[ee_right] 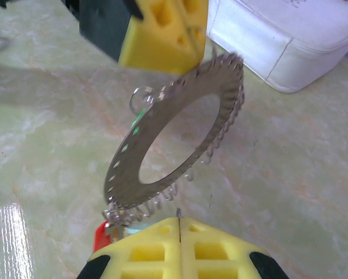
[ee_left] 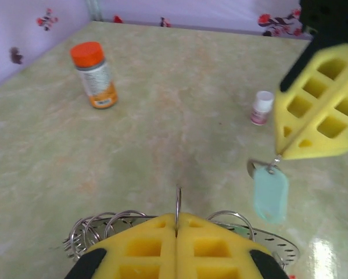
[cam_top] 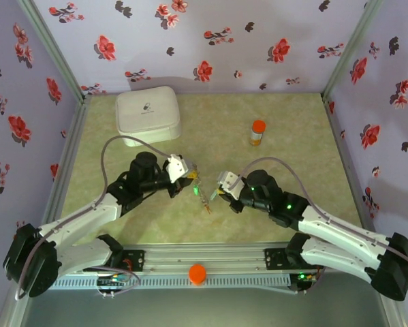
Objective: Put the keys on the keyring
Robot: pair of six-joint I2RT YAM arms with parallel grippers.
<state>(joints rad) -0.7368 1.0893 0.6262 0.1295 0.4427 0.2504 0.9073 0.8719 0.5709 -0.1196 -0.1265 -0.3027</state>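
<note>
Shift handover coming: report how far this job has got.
Done: the left end effector is shut on the large grey metal ring with looped edge, held tilted off the table. In hand: the right end effector pinches a pale teal tagged key beside it. Left: threading that key onto the ring.

2 white arms (cam_top: 81, 221), black joints (grey cables (cam_top: 103, 160) looping), yellow gridded foam fingers (ee_left: 144, 247).

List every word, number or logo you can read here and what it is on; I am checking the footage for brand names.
No text here can be read.
White case: a small dark logo on the lid, too small to read.
Orange-capped bottle: printed label, blurred.
Small white-capped vial: pinkish label, blurred.
Teal-tagged key: tag blank on the side shown.
</note>
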